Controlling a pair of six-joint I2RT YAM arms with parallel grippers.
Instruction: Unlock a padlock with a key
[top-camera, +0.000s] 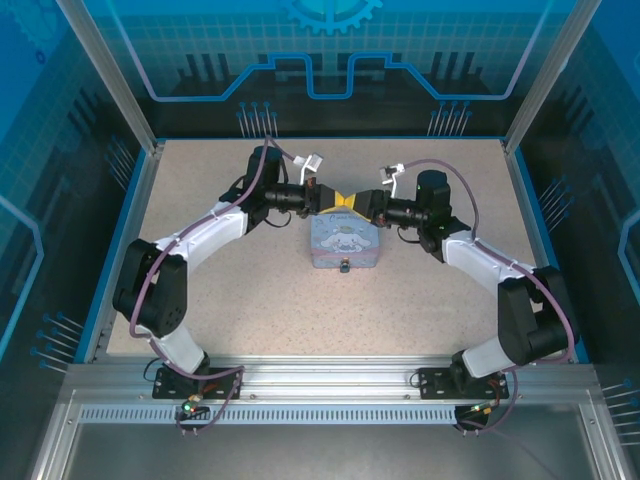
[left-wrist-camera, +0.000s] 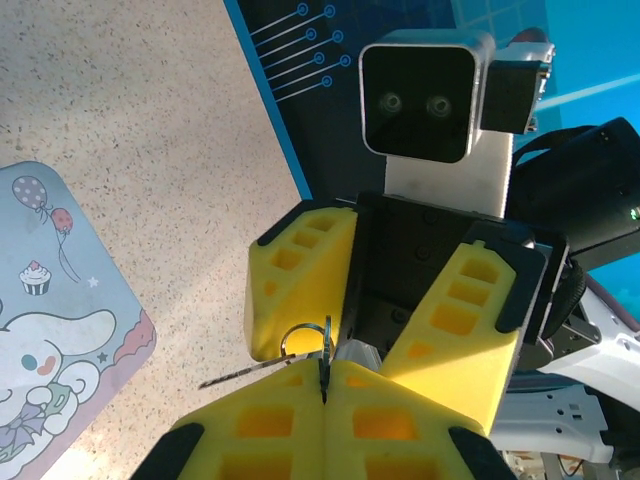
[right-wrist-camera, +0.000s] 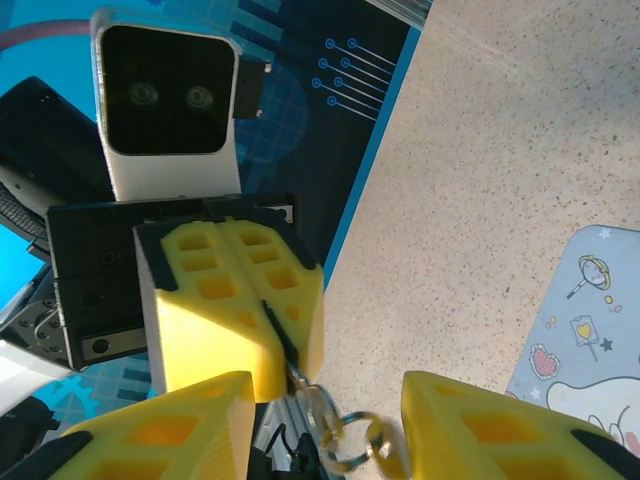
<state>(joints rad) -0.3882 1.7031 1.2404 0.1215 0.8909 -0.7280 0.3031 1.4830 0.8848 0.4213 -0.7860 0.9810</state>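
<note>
My left gripper (left-wrist-camera: 325, 385) is shut on a thin bluish key head seen edge-on. A key ring (left-wrist-camera: 300, 340) and the key blade (left-wrist-camera: 240, 375) stick out to the left of it. Facing it tip to tip above the far end of the tin is my right gripper (right-wrist-camera: 325, 415), open. Linked rings (right-wrist-camera: 350, 440) hang between its fingers without being pinched. In the top view both grippers (top-camera: 345, 200) meet mid-table. A tiny dark padlock (top-camera: 343, 266) sits at the tin's near edge.
A pale blue cartoon-printed tin (top-camera: 345, 242) lies flat on the speckled table under the grippers. Blue walls and aluminium posts (top-camera: 115, 75) ring the table. Open tabletop lies to the left, right and front of the tin.
</note>
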